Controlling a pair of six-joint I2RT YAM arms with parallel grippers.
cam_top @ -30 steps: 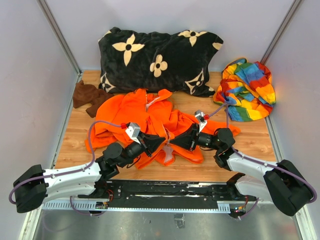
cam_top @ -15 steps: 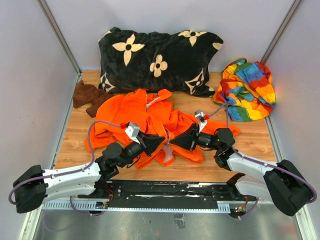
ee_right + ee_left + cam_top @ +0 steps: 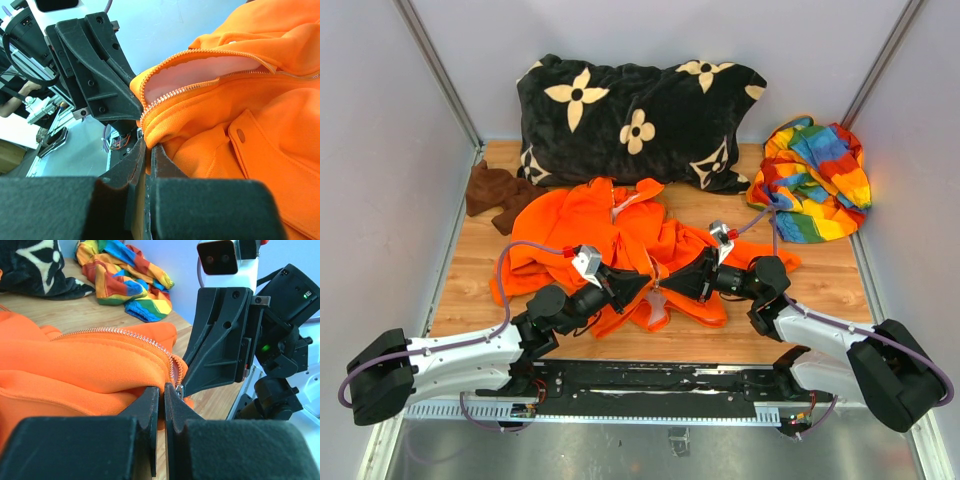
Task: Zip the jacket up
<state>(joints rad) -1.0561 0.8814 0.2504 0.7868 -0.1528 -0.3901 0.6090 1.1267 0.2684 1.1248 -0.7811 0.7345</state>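
Jacket (image 3: pixel 590 225) lies bunched on the table (image 3: pixel 460 290), its near hem clamped in both the left pincer (image 3: pixel 642 284) and the right pincer (image 3: pixel 672 286), tips almost meeting. Left wrist view shows zipper teeth (image 3: pixel 125 333) just beyond its tips; right wrist view and top view show pink lining (image 3: pixel 200 72).

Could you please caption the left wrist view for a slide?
Left gripper shut on the orange jacket at the zipper end, right gripper facing it.

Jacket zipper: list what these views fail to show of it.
- Right wrist view: the upper end of the zipper, cut off by the right edge.
- Top view: its lower end on the jacket, covered by the left gripper and right gripper.
- Left wrist view: whether the slider joins both rows; too small, beside the fingers.
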